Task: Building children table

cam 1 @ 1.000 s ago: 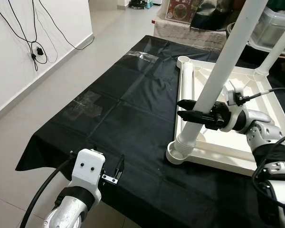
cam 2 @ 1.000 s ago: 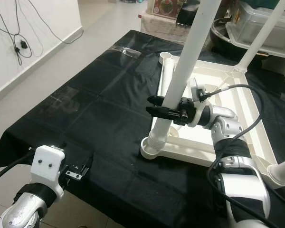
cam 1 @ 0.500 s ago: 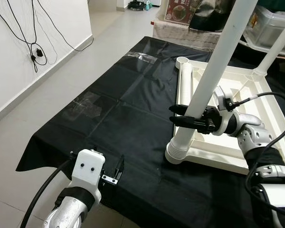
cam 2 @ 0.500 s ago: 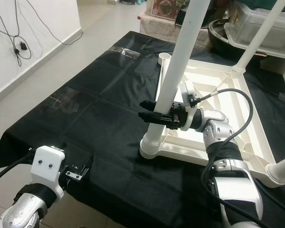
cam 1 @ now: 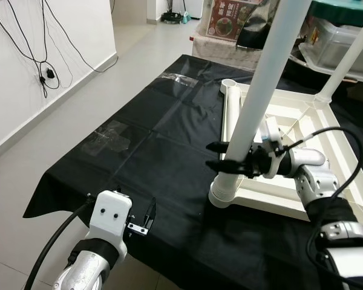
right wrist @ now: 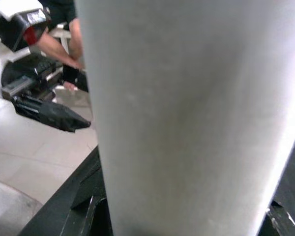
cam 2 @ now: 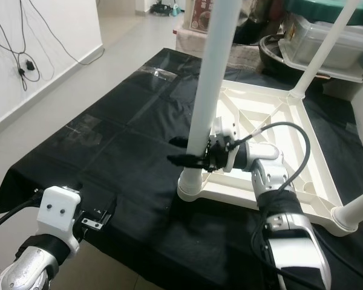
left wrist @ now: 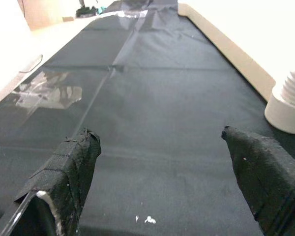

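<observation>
Right gripper [cam 1: 221, 156] clamped on upright leg [cam 1: 254, 103]; left gripper [left wrist: 162, 162] spread apart, nothing between jaws.

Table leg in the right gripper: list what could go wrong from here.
1. The right gripper clamps the table leg low, just above its socket; the long part above could lever sideways and bind the joint.
2. The upturned tabletop lies loose on the black sheet, so a push may slide it.
3. The left gripper hangs open at the sheet's near edge, bracing nothing.
</observation>
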